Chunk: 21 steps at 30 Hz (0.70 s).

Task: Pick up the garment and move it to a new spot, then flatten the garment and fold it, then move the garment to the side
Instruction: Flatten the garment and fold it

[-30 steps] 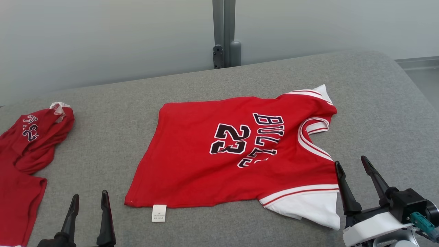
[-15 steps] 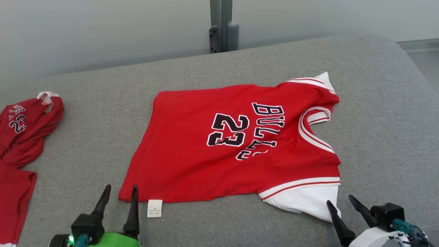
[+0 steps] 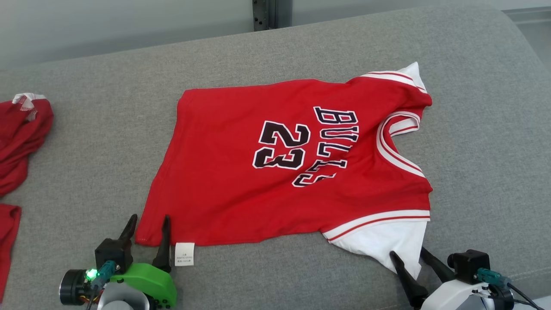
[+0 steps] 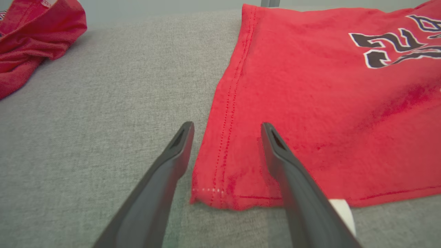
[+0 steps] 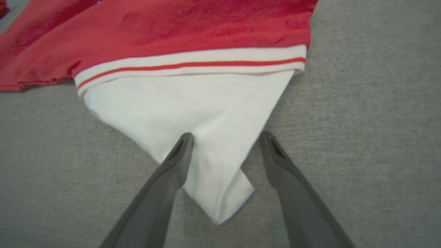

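Garment (image 3: 224, 181) lies spread on grey cushion (image 3: 86, 163), left claw (image 3: 150, 217) and right claw (image 3: 407, 252) gaping astride its corners.

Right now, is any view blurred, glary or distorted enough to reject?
Head view: even soft light, no glare, only faint shadows, jersey crisp. Left wrist view: wide-angle stretch toward the edges; left end effector soft near the bottom edge. Right wrist view: slightly soft throughout; white sleeve bright but not blown out. I'd keep it.
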### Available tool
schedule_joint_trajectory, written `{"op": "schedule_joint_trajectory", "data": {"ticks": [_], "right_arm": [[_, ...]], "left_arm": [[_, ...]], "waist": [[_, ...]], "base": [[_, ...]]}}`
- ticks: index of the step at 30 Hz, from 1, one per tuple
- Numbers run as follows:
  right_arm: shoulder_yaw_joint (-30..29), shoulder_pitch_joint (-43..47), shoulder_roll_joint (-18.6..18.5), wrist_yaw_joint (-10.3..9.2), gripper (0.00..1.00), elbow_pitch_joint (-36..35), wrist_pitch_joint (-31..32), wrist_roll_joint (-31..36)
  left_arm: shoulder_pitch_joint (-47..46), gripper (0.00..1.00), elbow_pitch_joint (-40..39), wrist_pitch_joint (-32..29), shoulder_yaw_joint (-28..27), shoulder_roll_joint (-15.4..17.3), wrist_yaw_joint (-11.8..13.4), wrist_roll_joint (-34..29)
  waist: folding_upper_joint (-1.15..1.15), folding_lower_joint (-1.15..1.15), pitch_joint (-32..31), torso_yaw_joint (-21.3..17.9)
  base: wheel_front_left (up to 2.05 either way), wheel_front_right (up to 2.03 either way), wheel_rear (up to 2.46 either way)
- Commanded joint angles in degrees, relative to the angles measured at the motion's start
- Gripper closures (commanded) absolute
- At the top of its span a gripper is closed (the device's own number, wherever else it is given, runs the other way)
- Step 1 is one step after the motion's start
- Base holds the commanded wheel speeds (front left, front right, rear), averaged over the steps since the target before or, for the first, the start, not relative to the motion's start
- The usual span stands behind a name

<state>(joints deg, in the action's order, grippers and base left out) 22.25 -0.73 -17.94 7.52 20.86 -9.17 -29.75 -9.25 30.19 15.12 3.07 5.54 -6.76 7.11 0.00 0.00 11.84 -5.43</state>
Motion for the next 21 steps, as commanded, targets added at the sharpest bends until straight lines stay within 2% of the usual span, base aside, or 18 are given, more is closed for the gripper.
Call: {"op": "schedule_joint_trajectory", "data": {"ticks": [1,7,8,9,10,13,16,18,21], "right_arm": [[1.5,-0.1,0.2,-0.04,0.00,0.9,0.6,-1.1],[6.8,-0.9,-0.4,0.18,0.00,0.1,1.2,-5.6],[7.6,-1.1,-0.6,0.19,0.00,0.0,1.5,-6.5],[8.3,-1.3,-0.8,0.19,0.52,-0.4,1.4,-7.4],[8.8,-1.7,-0.7,0.20,1.00,-1.2,0.7,-9.4],[9.5,-2.8,-2.7,0.06,1.00,-4.1,-1.1,-14.0],[8.2,-3.7,-5.0,-0.03,1.00,-8.2,-3.1,-18.6],[6.2,-3.4,-6.7,-0.02,1.00,-12.3,-4.3,-21.1],[0.7,-1.9,-10.3,-0.02,1.00,-20.8,-5.4,-24.6]], "left_arm": [[-0.9,0.00,1.1,-0.3,0.1,0.5,0.3,0.2],[-1.2,0.00,5.6,-2.3,0.8,0.0,0.1,1.5],[-1.0,0.16,6.1,-2.9,1.2,0.0,-0.1,1.7],[-0.7,0.69,6.5,-3.3,1.4,-0.1,-0.2,2.3],[-0.4,1.00,6.8,-4.0,1.8,-0.3,-0.3,2.8],[1.2,1.00,5.7,-5.5,2.4,-0.8,-0.5,5.6],[2.8,1.00,1.3,-6.7,2.6,-1.1,-0.8,9.3],[4.1,1.00,-4.2,-8.2,2.8,-1.3,-0.8,12.6],[6.1,1.00,-17.9,-11.8,4.7,-0.7,-0.8,18.3]], "waist": [[0.00,0.00,0.9,-0.4],[0.00,0.00,1.4,-0.9],[0.00,0.00,1.4,-0.9],[0.00,0.00,1.3,-0.9],[0.00,0.00,1.2,-1.0],[0.00,0.00,0.8,-1.4],[0.00,0.00,0.3,-2.0],[0.00,0.00,-0.1,-2.5],[0.00,0.00,-0.4,-2.8]], "base": [[0.00,0.00,0.00],[0.00,0.00,0.00],[0.00,0.00,0.00],[0.00,0.00,0.00],[0.00,0.00,0.00],[0.00,0.00,0.00],[0.00,0.00,0.00],[0.00,0.00,0.00],[0.00,0.00,0.00]]}}
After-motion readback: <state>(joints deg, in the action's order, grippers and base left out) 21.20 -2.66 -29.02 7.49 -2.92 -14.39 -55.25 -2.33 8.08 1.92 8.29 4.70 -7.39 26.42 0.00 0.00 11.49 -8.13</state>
